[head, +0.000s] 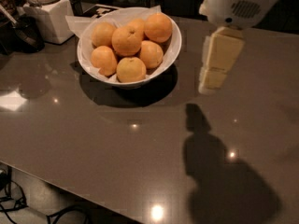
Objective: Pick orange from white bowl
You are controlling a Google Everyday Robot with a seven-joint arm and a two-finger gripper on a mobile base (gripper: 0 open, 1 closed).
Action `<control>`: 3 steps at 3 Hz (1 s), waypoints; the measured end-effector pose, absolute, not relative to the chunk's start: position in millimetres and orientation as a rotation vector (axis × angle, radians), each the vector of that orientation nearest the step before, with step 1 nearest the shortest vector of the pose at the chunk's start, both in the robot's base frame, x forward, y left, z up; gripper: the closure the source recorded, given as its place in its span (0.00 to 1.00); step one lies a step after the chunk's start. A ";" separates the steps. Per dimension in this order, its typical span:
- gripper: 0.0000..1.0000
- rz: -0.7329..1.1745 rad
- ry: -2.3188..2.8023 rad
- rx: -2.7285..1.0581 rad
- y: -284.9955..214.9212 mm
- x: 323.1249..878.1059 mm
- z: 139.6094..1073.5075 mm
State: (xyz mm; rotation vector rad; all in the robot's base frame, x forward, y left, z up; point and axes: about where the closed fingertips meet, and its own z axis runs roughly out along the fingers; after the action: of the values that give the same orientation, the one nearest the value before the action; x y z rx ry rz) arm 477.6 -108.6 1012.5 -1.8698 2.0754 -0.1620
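Note:
The white bowl [174, 50], lined with white paper, stands on the dark table at the back left and holds several oranges. The orange [126, 40], yellow-orange with a small dark stem dimple, sits on top in the middle of the pile. A deeper orange fruit [158, 27] lies at the bowl's right back. My gripper [214, 73], cream-coloured under a white wrist housing, hangs above the table just right of the bowl's rim and touches nothing.
A white square jar [49, 14] stands at the back left, with a dark utensil holder [24, 31] beside it. The gripper's shadow [201, 125] falls on the glossy table. The table's front edge [93, 192] runs diagonally at the lower left, with cables [18, 204] on the floor below.

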 end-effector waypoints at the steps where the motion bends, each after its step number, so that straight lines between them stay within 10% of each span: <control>1: 0.00 -0.184 2.055 -1.918 -65.5 497.0 1020.1; 3: 0.00 -0.219 2.019 -1.887 -47.0 505.3 1029.9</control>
State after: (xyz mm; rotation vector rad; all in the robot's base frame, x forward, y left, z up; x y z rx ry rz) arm 505.3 -47.0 1029.9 -1.8870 2.0190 -0.2191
